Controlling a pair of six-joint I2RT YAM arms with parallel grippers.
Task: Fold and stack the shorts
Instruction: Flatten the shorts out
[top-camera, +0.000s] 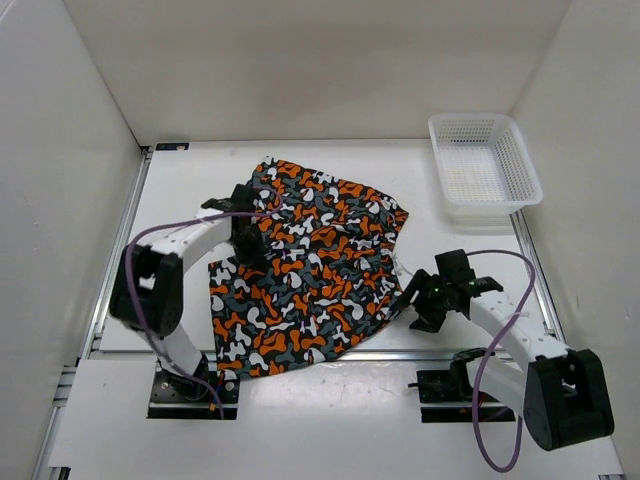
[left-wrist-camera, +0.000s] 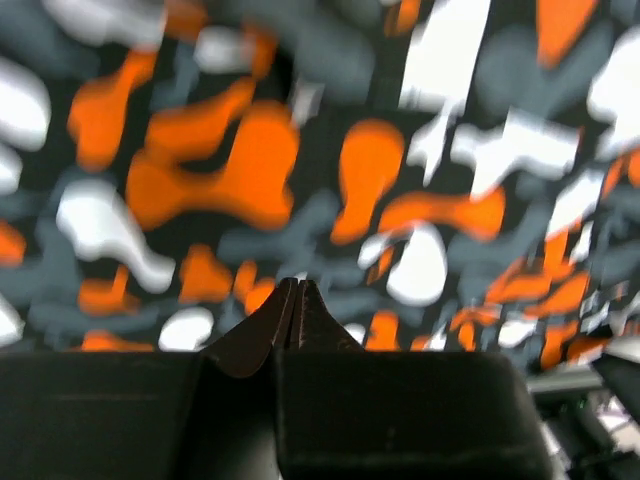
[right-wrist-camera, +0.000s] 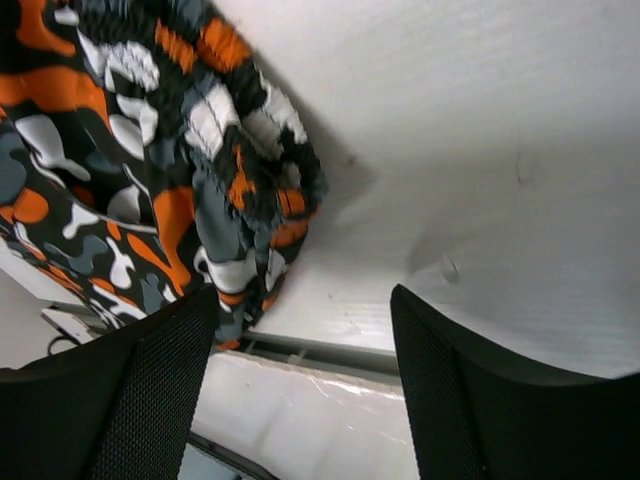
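The soft camouflage-print shorts (top-camera: 310, 270) in orange, black, grey and white are lying spread across the middle of the white table (top-camera: 180, 185). The left gripper (top-camera: 247, 240) is sitting clenched at their left edge, black fingertips (left-wrist-camera: 285, 310) meeting against the cloth; whether any is pinched cannot be told. The right gripper (top-camera: 414, 300) is standing released just beside the bunched right edge, holding nothing.

In the left wrist view the shorts (left-wrist-camera: 320, 180) are blurred and cropped at every edge; whether cloth is caught between the pressed-together fingertips (left-wrist-camera: 262, 335) of the left gripper (left-wrist-camera: 297, 290) cannot be told. In the right wrist view the shorts are cut off at nine and twelve o'clock, and the right gripper's (right-wrist-camera: 300, 300) fingers (right-wrist-camera: 470, 400) at six o'clock.
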